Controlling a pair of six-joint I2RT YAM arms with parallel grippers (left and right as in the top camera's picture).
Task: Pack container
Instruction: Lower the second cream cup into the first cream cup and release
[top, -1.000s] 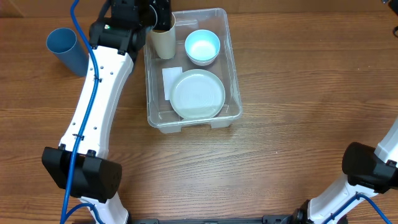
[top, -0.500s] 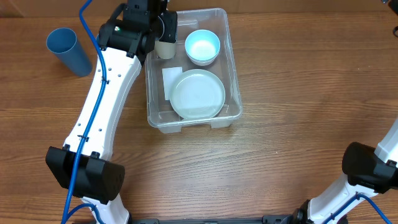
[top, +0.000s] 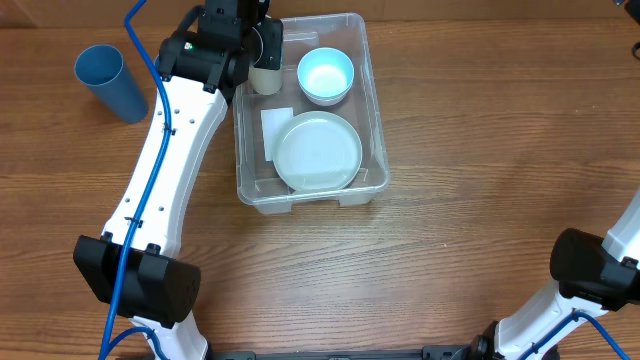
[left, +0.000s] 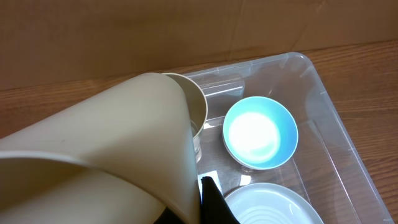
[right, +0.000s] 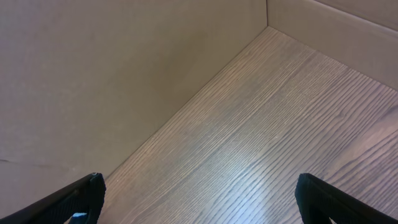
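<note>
The clear container (top: 375, 120) stands at the back middle of the table. It holds a light blue bowl (top: 325, 75) and a white plate (top: 318, 151). My left gripper (top: 256, 42) is shut on a cream cup (top: 266, 78) at the container's back left corner. In the left wrist view the cream cup (left: 124, 143) fills the left side, with one black finger (left: 210, 199) against it, above the bowl (left: 260, 132), the plate (left: 273, 208) and the container's wall (left: 323, 81). My right gripper (right: 199, 199) is open and empty over bare wood.
A blue cup (top: 108, 82) stands on the table at the back left, outside the container. A cardboard wall (right: 124, 74) rises close by the right gripper. The right arm's base (top: 600, 270) sits at the front right.
The left arm has shifted a little down and toward the front with the cream cup, bringing it further over the container's back left corner. It has held still for the last half second.
</note>
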